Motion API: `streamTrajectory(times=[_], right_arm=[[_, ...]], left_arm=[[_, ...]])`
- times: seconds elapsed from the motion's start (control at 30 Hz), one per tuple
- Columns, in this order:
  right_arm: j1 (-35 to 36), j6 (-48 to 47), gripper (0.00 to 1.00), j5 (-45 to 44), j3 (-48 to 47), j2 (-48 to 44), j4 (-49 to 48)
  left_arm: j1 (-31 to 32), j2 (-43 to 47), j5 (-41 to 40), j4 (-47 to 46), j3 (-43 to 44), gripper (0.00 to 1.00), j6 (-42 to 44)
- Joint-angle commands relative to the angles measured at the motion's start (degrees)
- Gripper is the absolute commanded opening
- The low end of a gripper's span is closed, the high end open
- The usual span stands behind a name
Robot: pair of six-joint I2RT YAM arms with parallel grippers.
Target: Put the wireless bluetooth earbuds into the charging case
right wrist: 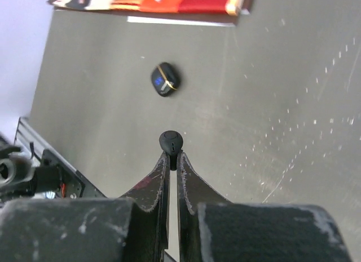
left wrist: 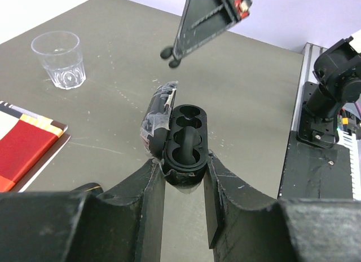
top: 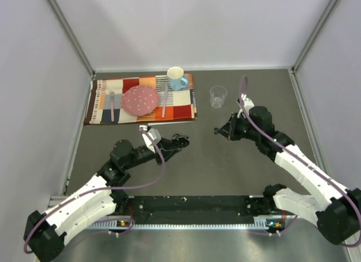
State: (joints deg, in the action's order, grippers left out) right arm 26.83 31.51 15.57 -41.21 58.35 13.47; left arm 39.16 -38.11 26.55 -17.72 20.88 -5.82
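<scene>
My left gripper is shut on the black charging case and holds it above the table. In the left wrist view the case sits between my fingertips with its lid open to the left, and its wells look dark and hollow. My right gripper is shut on one small black earbud, which pokes out beyond the fingertips. It also shows in the left wrist view, hanging above and beyond the open case, apart from it. The other earbuds are out of view.
A second small black case with a gold rim lies on the table between the grippers and the placemat. The placemat holds a pink plate, cutlery and a blue cup. A clear glass stands to the right of it.
</scene>
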Motion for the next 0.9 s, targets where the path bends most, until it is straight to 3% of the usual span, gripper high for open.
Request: streamTrajectory(times=[0.0, 0.2, 0.33, 0.53, 0.87], right_arm=[[-0.4, -12.2, 0.00, 4.8, -5.7, -5.5, 4.8], [-0.5, -25.1, 0.00, 10.3, -9.5, -11.8, 5.4], [-0.2, -36.1, 0.00, 23.5, -14.9, -14.5, 8.5], [1.1, -45.7, 0.00, 32.6, -20.1, -14.8, 12.9], [13.2, -63.6, 0.00, 23.7, -27.6, -9.0, 25.8]], left_arm=[[0.1, 1.1, 1.8, -5.3, 0.9, 0.00, 0.3], [0.1, 2.2, 2.9, -5.4, 0.9, 0.00, 0.6], [0.1, 2.2, 3.9, -5.8, 0.7, 0.00, 0.5], [0.1, 1.8, 5.2, -5.8, 1.3, 0.00, 1.6], [0.1, -1.9, 9.7, -5.5, 3.8, 0.00, 3.9]])
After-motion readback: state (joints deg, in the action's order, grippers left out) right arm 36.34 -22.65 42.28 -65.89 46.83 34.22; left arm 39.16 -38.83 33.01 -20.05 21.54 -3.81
